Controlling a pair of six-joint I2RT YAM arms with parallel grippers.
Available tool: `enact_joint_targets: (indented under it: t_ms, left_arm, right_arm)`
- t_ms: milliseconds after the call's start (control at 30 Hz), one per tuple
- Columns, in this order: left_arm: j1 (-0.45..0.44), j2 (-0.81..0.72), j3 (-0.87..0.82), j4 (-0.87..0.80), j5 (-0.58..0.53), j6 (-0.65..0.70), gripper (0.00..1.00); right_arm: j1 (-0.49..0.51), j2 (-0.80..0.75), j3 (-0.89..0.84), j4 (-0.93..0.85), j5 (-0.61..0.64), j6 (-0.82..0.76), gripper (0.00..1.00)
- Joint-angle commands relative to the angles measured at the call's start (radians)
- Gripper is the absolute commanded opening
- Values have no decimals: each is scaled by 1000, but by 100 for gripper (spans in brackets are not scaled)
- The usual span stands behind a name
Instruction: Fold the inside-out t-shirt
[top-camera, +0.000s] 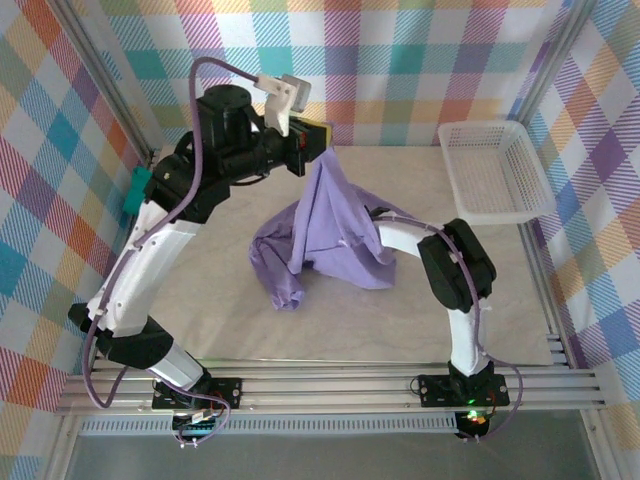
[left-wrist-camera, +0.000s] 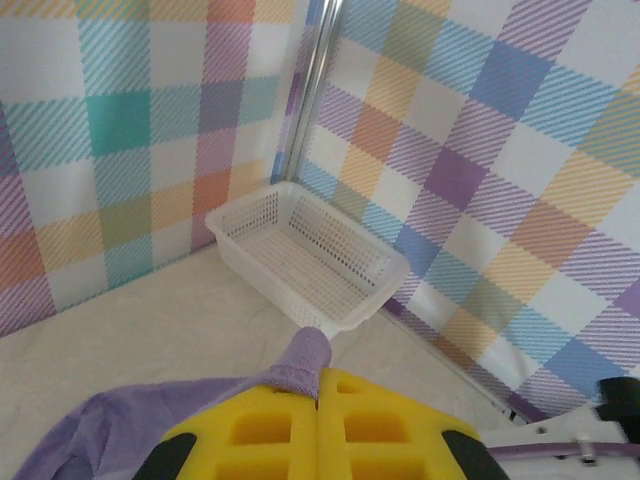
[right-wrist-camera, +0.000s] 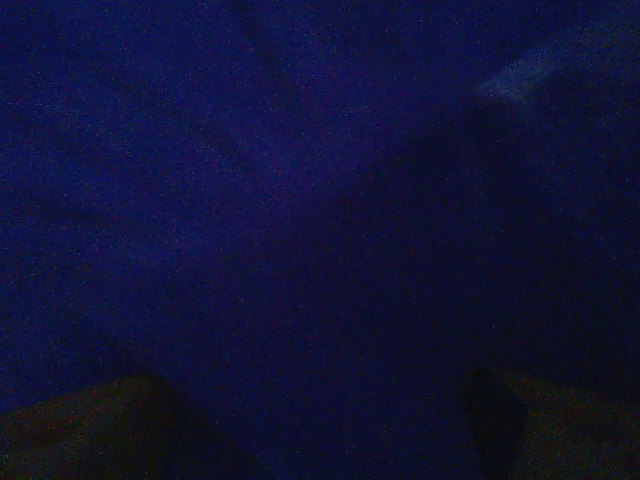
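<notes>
- The lavender t-shirt (top-camera: 335, 225) hangs like a limp tent straight below the left fingers (left-wrist-camera: 290, 420). Its lower folds are heaped on the table (top-camera: 400, 320).
- The yellow left fingers are pressed together, pinching a small peak of the cloth.
- The right fingers (right-wrist-camera: 90, 430) sit inside the shirt, lower than the left fingers. In that dim view they look spread apart, with cloth draped over them.
- Likely handling: light, soft and shapeless. It will sag and bunch, and a thin pinch may slip.
- Better holds would be a hem, shoulder seam or sleeve edge, taken at two points well apart.
- A white basket (top-camera: 495, 170) stands beyond the left fingers, clear of the shirt.
</notes>
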Motion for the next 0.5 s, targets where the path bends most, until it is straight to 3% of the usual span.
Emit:
enact_joint_targets:
  t_ms: [0,33,100,267,367,467]
  left_arm:
    - [16,-60,70,75,38,-1,0]
    - [18,-70,66,78,30,-1,0]
    - [22,-89,39,76,-19,3,0]
    - [66,-147,-139,107,-241,-37,0]
    - [157,-182,-293,134,-340,-117,0]
    - [291,-203,-469,178,-336,-223,0]
  right_arm:
    - [2,91,50,-113,21,-17,75]
    - [2,103,61,-119,13,-14,70]
    - [2,104,73,-120,-3,-8,45]
    - [-10,-50,67,-106,-93,-60,0]
    - [-33,-226,17,-49,-230,-60,0]
    - [-65,-381,-61,51,-398,-1,0]
